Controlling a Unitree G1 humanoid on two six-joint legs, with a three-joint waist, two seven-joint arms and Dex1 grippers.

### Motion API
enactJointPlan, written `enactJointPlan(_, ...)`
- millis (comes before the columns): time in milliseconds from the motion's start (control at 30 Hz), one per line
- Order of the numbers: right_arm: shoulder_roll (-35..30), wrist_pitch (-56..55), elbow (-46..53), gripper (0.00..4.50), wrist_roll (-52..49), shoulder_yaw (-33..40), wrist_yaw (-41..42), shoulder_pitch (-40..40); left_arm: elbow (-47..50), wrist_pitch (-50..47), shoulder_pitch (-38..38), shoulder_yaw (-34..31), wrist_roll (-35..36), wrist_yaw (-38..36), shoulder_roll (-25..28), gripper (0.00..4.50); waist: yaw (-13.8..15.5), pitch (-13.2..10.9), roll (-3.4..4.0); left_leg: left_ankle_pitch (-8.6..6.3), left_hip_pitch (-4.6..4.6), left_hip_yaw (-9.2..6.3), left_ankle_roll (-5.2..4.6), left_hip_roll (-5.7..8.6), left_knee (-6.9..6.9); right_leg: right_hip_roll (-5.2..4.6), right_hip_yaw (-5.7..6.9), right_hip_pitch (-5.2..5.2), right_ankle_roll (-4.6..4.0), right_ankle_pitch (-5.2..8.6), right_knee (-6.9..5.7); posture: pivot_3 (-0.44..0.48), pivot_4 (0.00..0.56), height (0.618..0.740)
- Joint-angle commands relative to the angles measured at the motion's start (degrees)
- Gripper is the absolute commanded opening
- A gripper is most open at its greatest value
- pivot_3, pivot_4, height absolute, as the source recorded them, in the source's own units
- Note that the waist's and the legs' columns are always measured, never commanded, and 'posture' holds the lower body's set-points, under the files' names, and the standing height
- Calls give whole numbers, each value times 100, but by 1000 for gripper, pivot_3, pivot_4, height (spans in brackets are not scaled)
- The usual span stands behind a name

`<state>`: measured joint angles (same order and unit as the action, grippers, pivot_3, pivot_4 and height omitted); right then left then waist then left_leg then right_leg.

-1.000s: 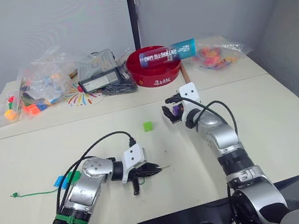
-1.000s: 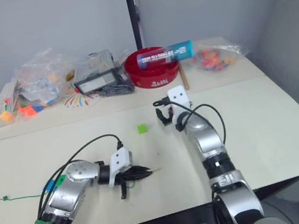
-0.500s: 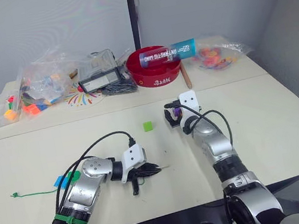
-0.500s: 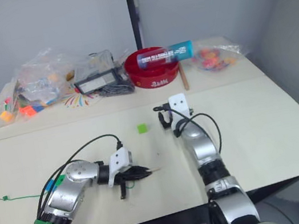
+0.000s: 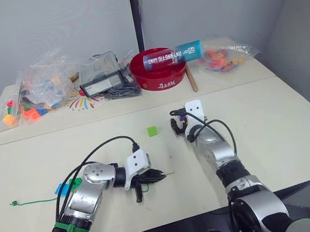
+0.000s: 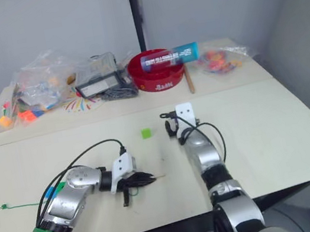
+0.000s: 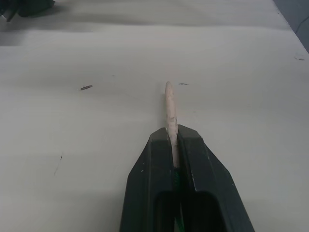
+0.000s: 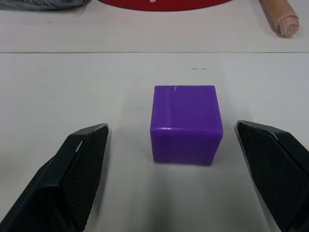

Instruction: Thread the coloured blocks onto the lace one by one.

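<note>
The left pincer (image 7: 173, 140) is clamped on the lace's (image 7: 169, 108) pale tip. The right pincer (image 8: 179, 159) stands apart around a purple block (image 8: 186, 123) on the bench (image 5: 274, 113). The blue tube (image 5: 173, 55) across the red bowl (image 5: 160, 78) carries writing too small to read

Two silver-grey metal arms with black joints. Each wrist carries a white block; black cables loop along both forearms. The left gripper (image 5: 154, 177) and the right gripper (image 5: 176, 125) each have two black fingers (image 8: 79, 166).
</note>
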<state>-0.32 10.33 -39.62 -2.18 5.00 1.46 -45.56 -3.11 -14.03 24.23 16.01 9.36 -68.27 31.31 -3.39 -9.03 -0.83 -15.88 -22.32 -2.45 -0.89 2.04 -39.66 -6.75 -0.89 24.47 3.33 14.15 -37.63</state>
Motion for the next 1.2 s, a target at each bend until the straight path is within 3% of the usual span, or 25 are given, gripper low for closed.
enactJointPlan(33,-19,-338,-355,4484,-125,138,-21,-334,167,-30,-45,-46,95,-22,41,0,-12,0,0,0,0,0,0,0,0,0,0,0,0,0,0,0,150,740)
enactJointPlan(100,-57,-429,-596,4247,-136,169,-38,-454,166,-32,-44,-43,93,-21,45,0,-16,0,0,1,1,0,1,0,1,0,0,0,0,0,0,0,150,740)
enactJointPlan(400,-93,-598,-820,1227,-217,213,42,-552,193,-52,-64,-50,108,-12,63,0,-49,0,0,1,1,-1,2,-1,3,0,0,-1,0,0,0,0,150,740)
enactJointPlan(533,-72,-456,-48,1181,-279,126,300,-196,202,-53,-90,-51,110,-7,67,0,-46,0,0,0,1,-2,1,-1,4,0,0,-1,0,0,0,0,150,740)
enactJointPlan(600,-93,-40,1089,1181,-268,-39,425,378,221,-53,-118,-50,114,-7,74,0,-40,0,0,0,0,-3,0,-1,5,0,0,0,0,0,2,0,150,740)
enactJointPlan(733,-268,1246,4289,1181,-283,-620,681,2208,201,-34,-130,-51,117,-6,66,0,19,2,3,-8,-4,-13,-13,0,5,1,3,2,1,0,-1,0,150,740)
enactJointPlan(900,-507,2413,6740,1181,-302,-1295,775,3954,150,-21,-83,-46,140,-24,57,0,93,2,3,-27,-6,-4,-46,1,0,3,-6,2,2,2,4,0,150,740)
enactJointPlan(1033,-552,2879,7360,1181,-275,-1598,693,4619,131,-22,-46,-31,147,-32,42,0,124,2,3,-26,11,-12,-45,-12,-5,22,-3,-21,-1,3,6,0,150,740)
enactJointPlan(1200,-466,2942,7023,1181,-163,-1707,522,4853,124,-20,-12,-15,156,-48,20,0,167,2,3,-23,15,-13,-41,-11,-8,23,-3,-27,-1,4,46,0,150,740)
